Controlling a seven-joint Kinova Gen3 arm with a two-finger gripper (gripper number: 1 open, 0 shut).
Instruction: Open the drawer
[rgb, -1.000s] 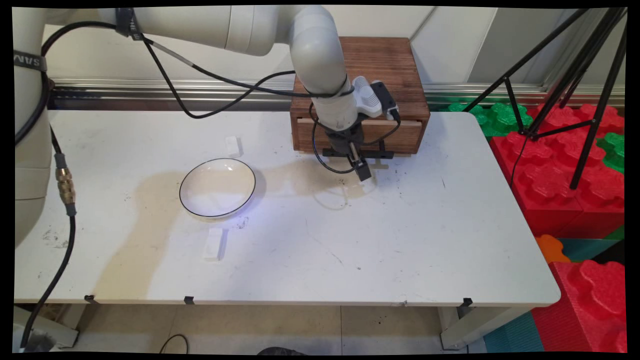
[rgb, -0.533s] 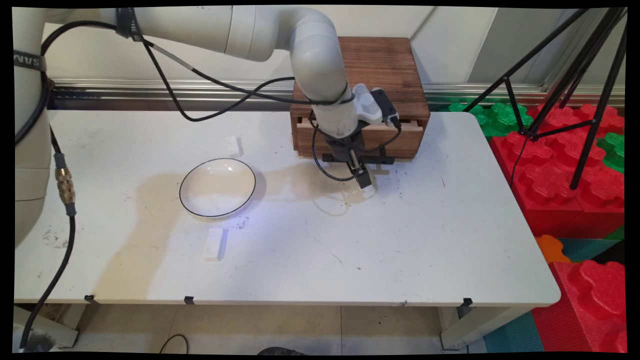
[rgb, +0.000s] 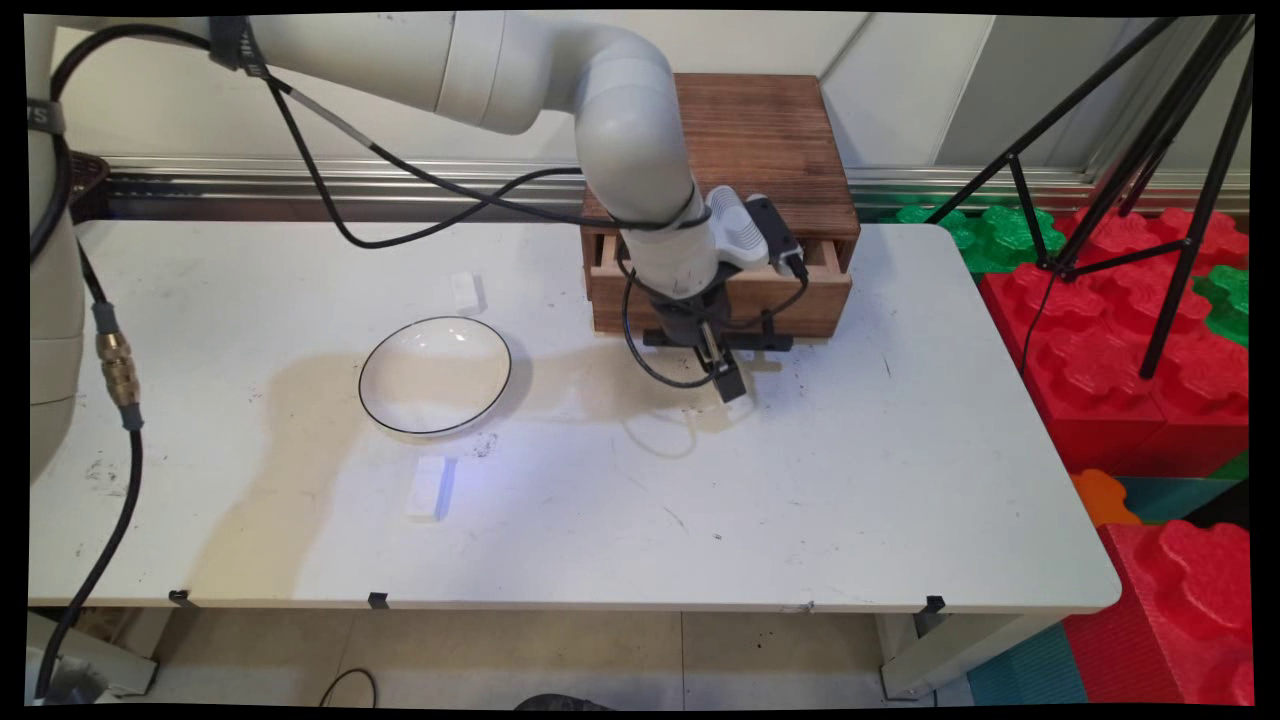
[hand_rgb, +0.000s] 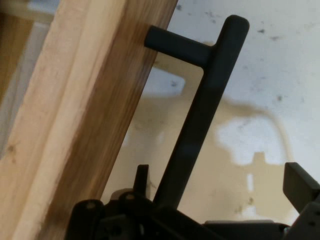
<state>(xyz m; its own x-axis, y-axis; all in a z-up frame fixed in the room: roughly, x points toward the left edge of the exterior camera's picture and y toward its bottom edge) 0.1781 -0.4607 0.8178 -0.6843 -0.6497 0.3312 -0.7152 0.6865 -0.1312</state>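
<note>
**Open jaws straddle the drawer's black handle**

The jaws are spread, and the gripper (rgb: 728, 375) has them set on either side of the black handle (rgb: 765, 342), not clamped on it. In the hand view the gripper (hand_rgb: 220, 172) shows the handle (hand_rgb: 205, 115) running up between the two fingers. It sits close by one and well clear of the other. Whether the nearer finger actually touches the bar, I can't tell. To my eye the wide stance is there so the bar can be hooked or bracketed, not squeezed.

The white table (rgb: 900, 480) carries everything. Taken from its middle, the wooden box (rgb: 760, 130) sits at about 1 o'clock, hard against the far edge. There its face is turned to the arm and the open tabletop lies in front of it.

The box's drawer (rgb: 800, 295) stands a little way out, with a dark gap along its top edge. Its pale front (hand_rgb: 85, 125) fills the hand view's left side. The handle stands off that front on a short post, and this is what leaves room for a finger behind the bar. The arm comes in from above with the hand tipped down over the drawer front.

The white bowl (rgb: 435, 375) with a dark rim rests at about 9 o'clock, well apart from the gripper and upright. One small white block (rgb: 428, 487) lies just beside the bowl at 8 o'clock. A second block (rgb: 464, 291), smaller, lies at 11 o'clock beyond the bowl. Both are flat on the table and touch nothing.
</note>
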